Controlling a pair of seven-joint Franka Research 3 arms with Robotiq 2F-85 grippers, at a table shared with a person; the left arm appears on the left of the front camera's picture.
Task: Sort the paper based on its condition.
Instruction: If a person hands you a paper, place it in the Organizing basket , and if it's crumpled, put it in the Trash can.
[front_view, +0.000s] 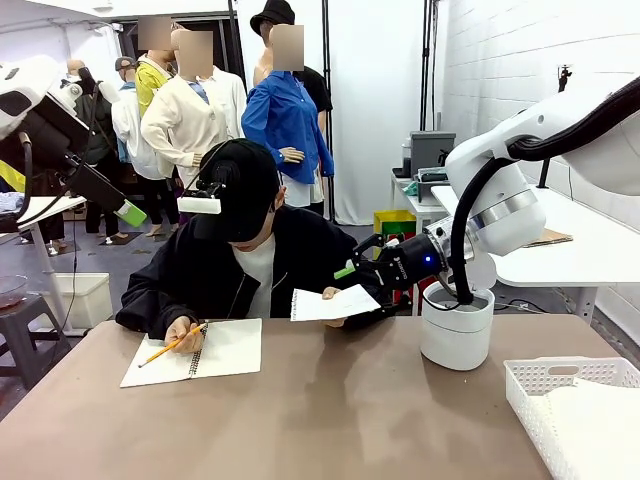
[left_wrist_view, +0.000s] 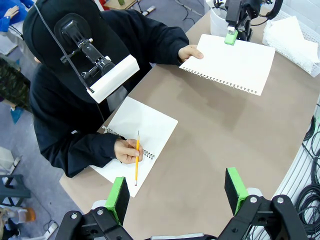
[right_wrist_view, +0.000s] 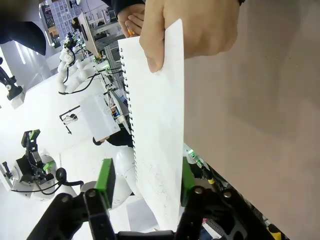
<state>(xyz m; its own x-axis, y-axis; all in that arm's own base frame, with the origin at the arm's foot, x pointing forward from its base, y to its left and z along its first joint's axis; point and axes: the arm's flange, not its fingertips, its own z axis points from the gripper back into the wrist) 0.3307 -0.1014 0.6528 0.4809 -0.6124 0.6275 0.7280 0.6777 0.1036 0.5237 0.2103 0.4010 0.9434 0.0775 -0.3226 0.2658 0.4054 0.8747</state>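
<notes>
Jaws apart, the right tool is straddling the paper a hand is gripping beyond it; pulling early could tear it.

Apart from "ROBOTIQ" on the right tool, no writing, label, brand or number can be read in any of the views. The paper, running down the middle of the right wrist view, shows nothing legible on its face. The same goes for the open page of the spiral notebook, centre left in the left wrist view.
</notes>
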